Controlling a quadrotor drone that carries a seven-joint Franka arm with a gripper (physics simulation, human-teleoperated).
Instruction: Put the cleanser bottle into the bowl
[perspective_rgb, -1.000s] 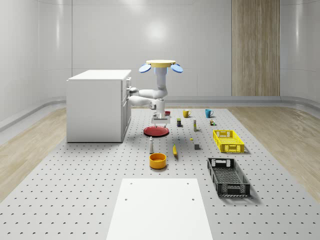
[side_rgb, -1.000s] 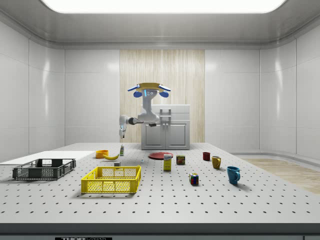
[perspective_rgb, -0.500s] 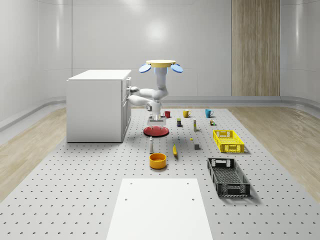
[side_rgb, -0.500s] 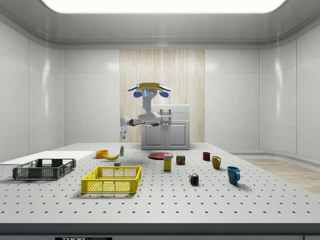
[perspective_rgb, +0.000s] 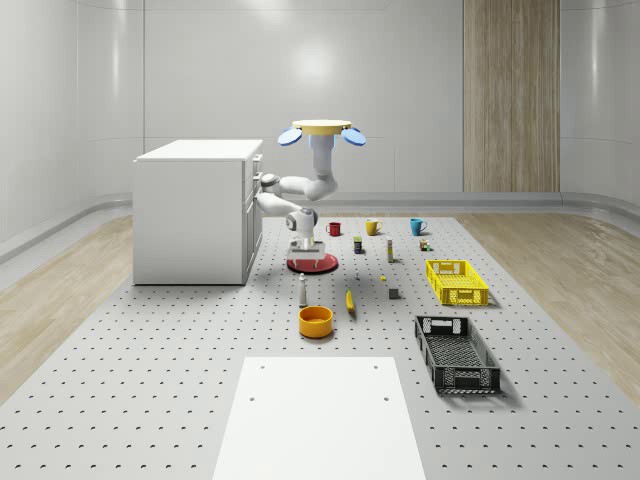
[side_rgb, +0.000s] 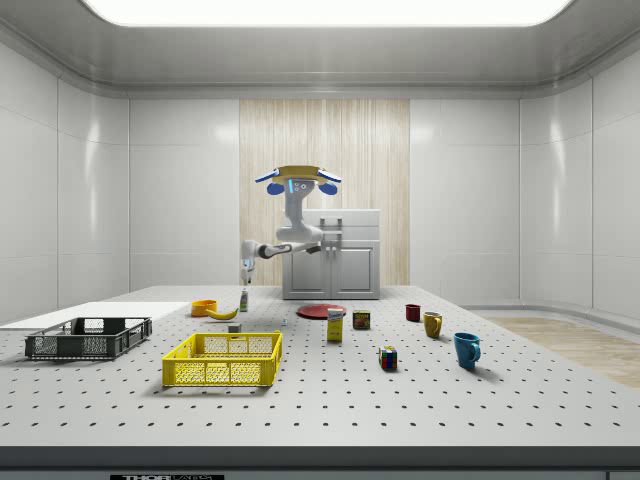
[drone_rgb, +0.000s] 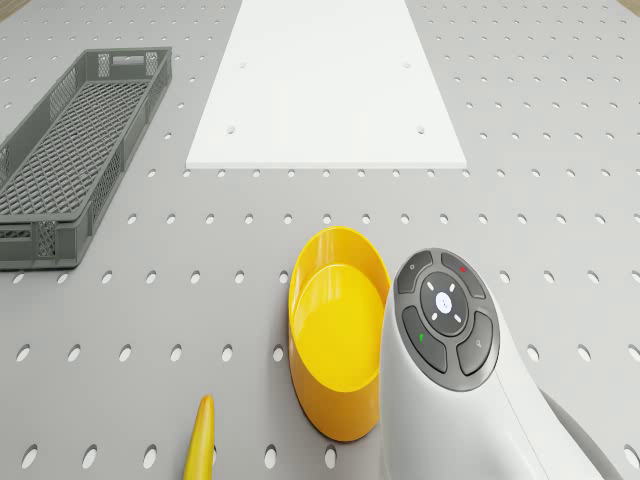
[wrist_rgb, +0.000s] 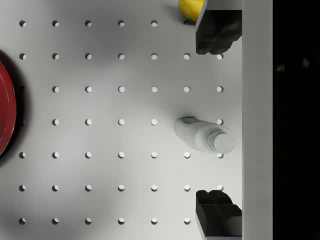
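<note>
The cleanser bottle (perspective_rgb: 302, 291) stands upright on the perforated table, white with a pale cap, just behind the orange-yellow bowl (perspective_rgb: 315, 321). My drone (perspective_rgb: 322, 130) hovers above the table beside the white cabinet. The arm hangs down from it, and the gripper (perspective_rgb: 305, 254) points downward some way above the bottle. In the wrist view the gripper (wrist_rgb: 218, 124) is open: the bottle (wrist_rgb: 202, 136) stands far below, between the two black fingertips (wrist_rgb: 218, 32). From the side, the gripper (side_rgb: 247, 272) hangs over the bottle (side_rgb: 243, 300), with the bowl (side_rgb: 204, 308) beside it. The drone view has the bowl (drone_rgb: 338, 330) next to my white wrist.
A red plate (perspective_rgb: 312, 263) lies behind the bottle and a banana (perspective_rgb: 350, 300) beside it. The white cabinet (perspective_rgb: 196, 210) stands at the whole-scene view's left. Yellow crate (perspective_rgb: 456, 281), grey crate (perspective_rgb: 456, 353), mugs and small boxes sit to the right. A white panel (perspective_rgb: 320, 420) lies in front.
The arm has swung the gripper down and to the left, from the right of the cleanser bottle to above it. The drone has held its place.
</note>
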